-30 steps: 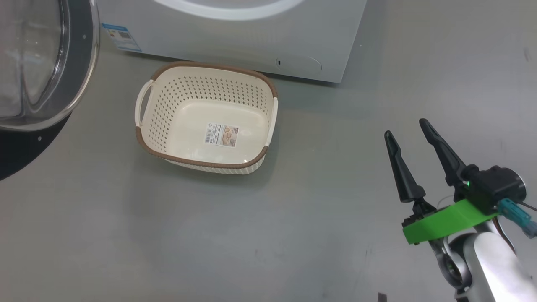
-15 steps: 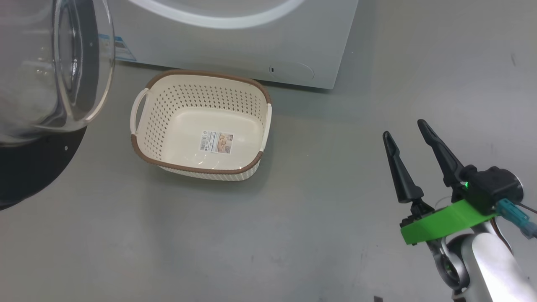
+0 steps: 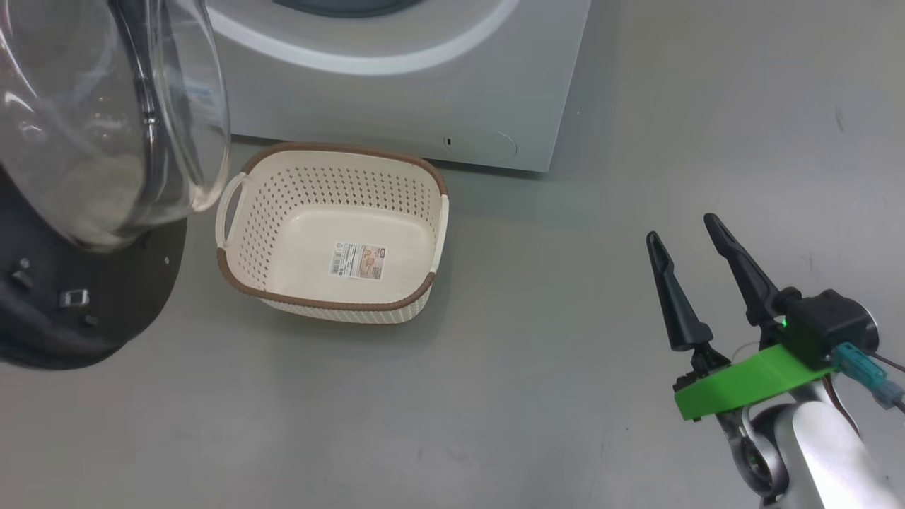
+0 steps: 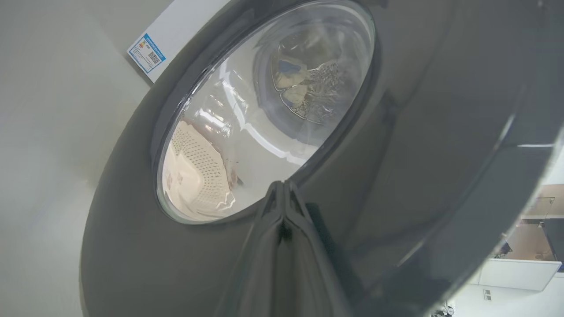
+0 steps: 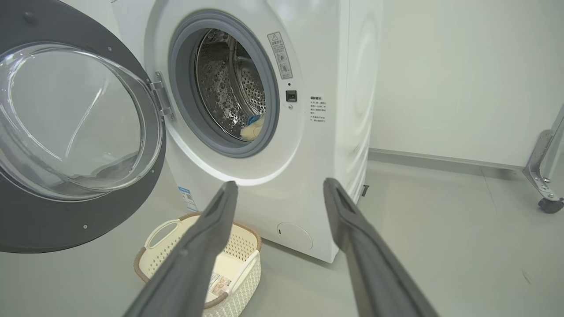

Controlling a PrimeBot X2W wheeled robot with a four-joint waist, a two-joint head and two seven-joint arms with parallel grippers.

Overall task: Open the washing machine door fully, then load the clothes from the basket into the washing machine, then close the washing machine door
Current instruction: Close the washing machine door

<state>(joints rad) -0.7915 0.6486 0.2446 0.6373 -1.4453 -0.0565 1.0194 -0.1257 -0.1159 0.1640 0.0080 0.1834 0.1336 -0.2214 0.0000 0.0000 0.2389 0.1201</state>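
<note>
The white washing machine (image 3: 396,92) stands at the top of the head view, its steel drum (image 5: 229,83) uncovered. The clothes (image 5: 252,128) lie low inside the drum. The washing machine door (image 3: 106,141) hangs part-way open at the left, its glass bulge over the floor. My left gripper (image 4: 282,185) is shut with nothing in it, its tips against the door's black outer face (image 4: 396,132) just below the porthole. The basket (image 3: 325,302) sits empty on the floor before the machine. My right gripper (image 3: 680,227) hovers open, well right of the basket.
Grey floor (image 3: 495,396) spreads around the basket and under my right arm. A metal frame leg with a caster (image 5: 546,193) stands by the white wall, right of the machine. A blue sticker (image 5: 188,199) marks the machine's lower front.
The door has swung in from the left toward the machine. The head camera has tilted up, so machine and basket sit lower in the picture. My right gripper stays open.
</note>
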